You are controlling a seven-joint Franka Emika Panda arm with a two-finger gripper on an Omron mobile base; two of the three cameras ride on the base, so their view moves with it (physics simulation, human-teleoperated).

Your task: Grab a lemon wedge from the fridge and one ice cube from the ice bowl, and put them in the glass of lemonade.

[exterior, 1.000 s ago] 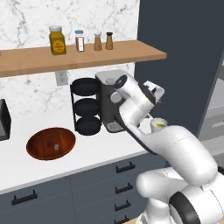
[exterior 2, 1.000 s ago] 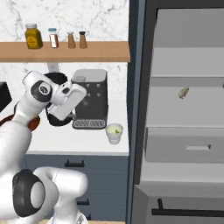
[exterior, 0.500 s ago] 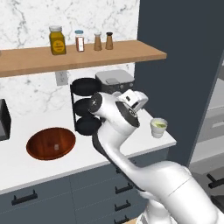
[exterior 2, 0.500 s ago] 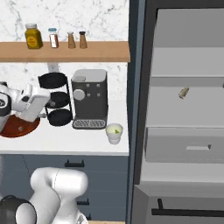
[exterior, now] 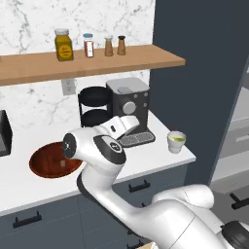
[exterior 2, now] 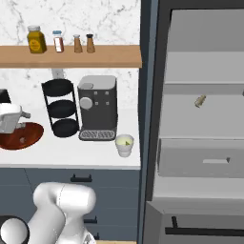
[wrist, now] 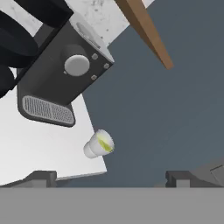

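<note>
The glass of lemonade [exterior 2: 125, 144] [exterior: 176, 141] [wrist: 99, 145] stands on the white counter's right end and shows yellow-green inside. I cannot tell a lemon wedge apart from the liquid. The ice bowl [exterior: 43, 162] [exterior 2: 14, 139] sits at the counter's left, with a tiny pale ice cube [exterior: 62, 164] in it. My gripper [exterior 2: 25, 116] [wrist: 109, 177] hangs in front of the counter, to the right of the bowl, pointing right toward the coffee machine, jaws open and empty. The fridge [exterior 2: 205, 124] stands open at the right, with pale shelves.
A black coffee machine [exterior 2: 97, 107] [exterior: 129, 104] and a black three-tier rack [exterior 2: 61, 108] stand between bowl and cup. A wooden shelf [exterior: 97, 61] with several jars hangs above. A dull tan bit [exterior 2: 200, 100] lies on a fridge shelf. My own arm [exterior: 97, 155] crosses the counter front.
The arm swung left, from near the cup and coffee machine to in front of the counter, short of the wooden bowl. The jaws stayed open and empty. Cup and bowl did not move.
</note>
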